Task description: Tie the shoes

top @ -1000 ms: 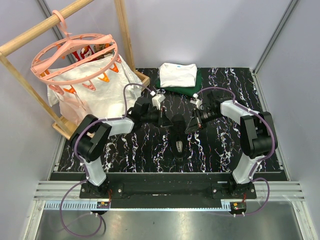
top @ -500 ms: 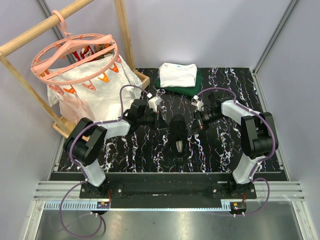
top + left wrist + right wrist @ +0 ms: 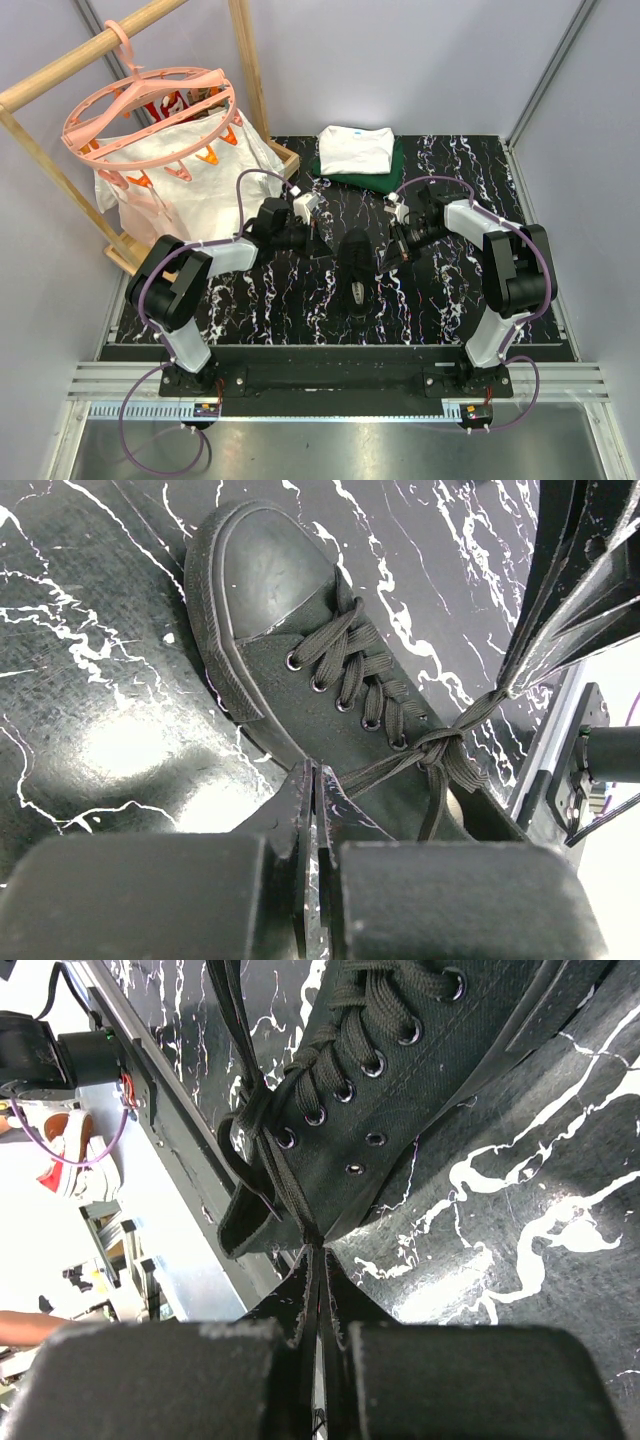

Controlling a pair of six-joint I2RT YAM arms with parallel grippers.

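Sneaker (image 3: 355, 268), black and lace-up, lies on the dark marbled tabletop (image 3: 250, 300) midway between the two arms, its pale-patched end toward their bases. The left fingers (image 3: 300, 805) are clenched on one bow loop (image 3: 370, 769), which runs taut from the knot (image 3: 440, 748) above the eyelets. The right fingers (image 3: 305, 1280) are pinched on the other loop (image 3: 288, 1185), stretched to the sneaker's opposite side. Both pairs of fingers sit low, just beside the sneaker. Folded white and green clothes (image 3: 356, 150) lie well apart at the tabletop's far edge
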